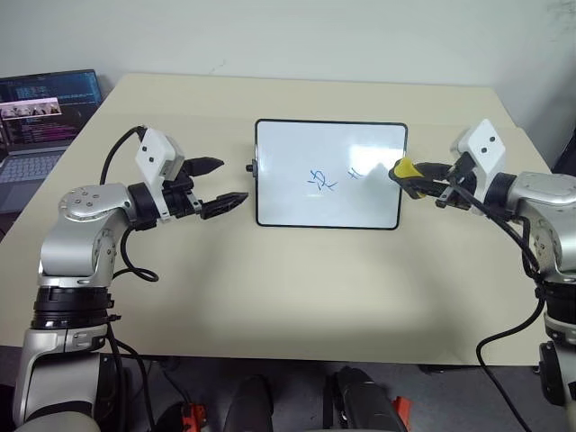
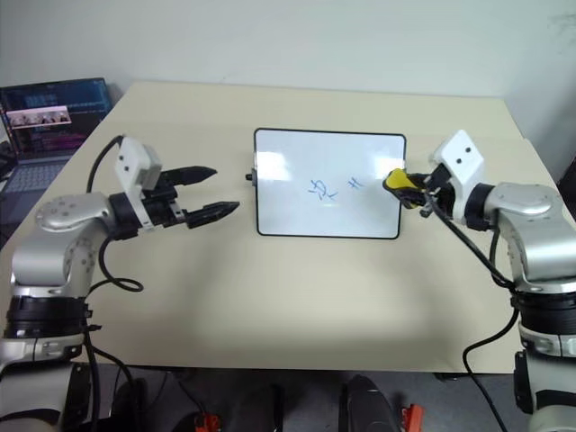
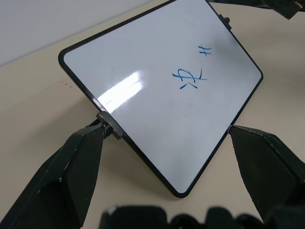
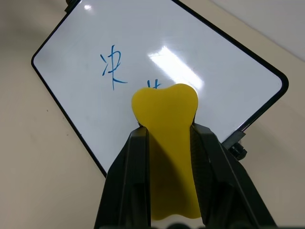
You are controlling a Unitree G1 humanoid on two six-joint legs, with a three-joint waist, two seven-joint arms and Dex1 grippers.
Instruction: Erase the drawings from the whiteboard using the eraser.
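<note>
The whiteboard (image 1: pixel 297 144) lies flat in the middle of the table, with black knobs at both sides. Two blue drawings show on it: a larger scribble (image 1: pixel 321 180) near the centre and a small hash mark (image 1: pixel 355 174) to its right. My right gripper (image 1: pixel 402 175) is shut on the yellow eraser (image 1: pixel 404 167), which hovers over the board's right edge, just right of the hash mark. The eraser (image 4: pixel 164 119) sticks out past the fingertips. My left gripper (image 1: pixel 226 183) is open just left of the board, its fingers to either side of the left knob (image 3: pixel 108 124).
An open laptop (image 1: pixel 40 117) stands at the table's far left corner. The cream table (image 1: pixel 297 288) has bare surface in front of and behind the board. Its front edge runs close below my arms.
</note>
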